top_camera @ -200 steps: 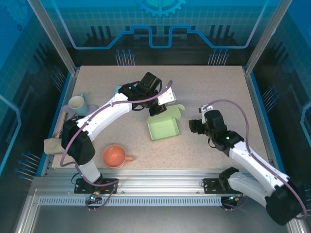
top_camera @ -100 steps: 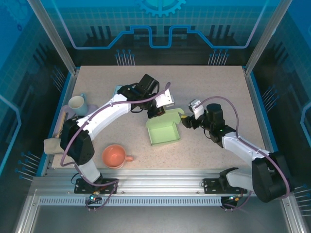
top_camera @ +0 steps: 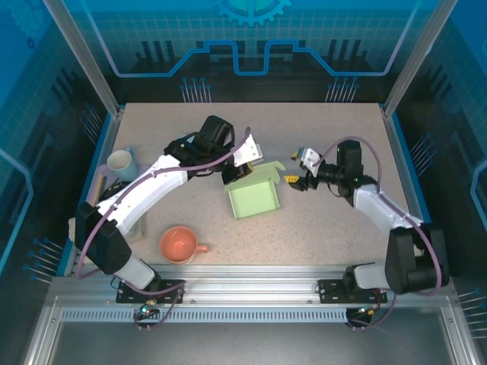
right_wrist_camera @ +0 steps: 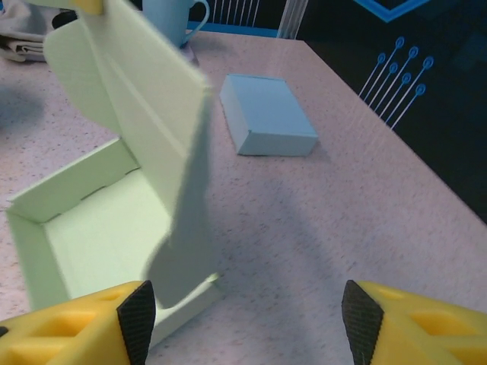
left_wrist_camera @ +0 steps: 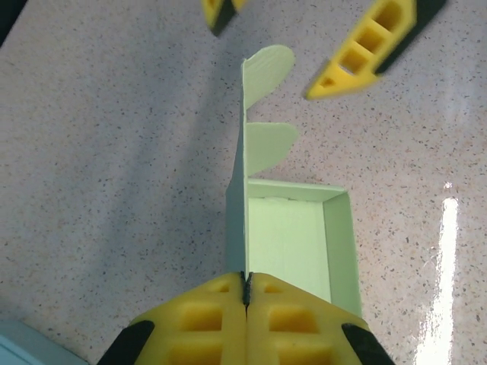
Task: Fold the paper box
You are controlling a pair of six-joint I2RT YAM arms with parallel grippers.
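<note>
The pale green paper box lies open on the table, its lid flap standing upright along the far side. My left gripper is shut on the left end of that flap; in the left wrist view the yellow fingers pinch the flap's edge beside the tray. My right gripper hovers open just off the flap's right end, touching nothing. From the right wrist, the open gripper faces the flap and tray.
A small pale blue box lies behind the green one. A light blue mug and a cloth sit at the left edge. An orange cup stands near the front left.
My right arm has swung back and left, up to the right end of the flap. The left gripper has shifted slightly left, still holding the flap, and the box moved with it.
</note>
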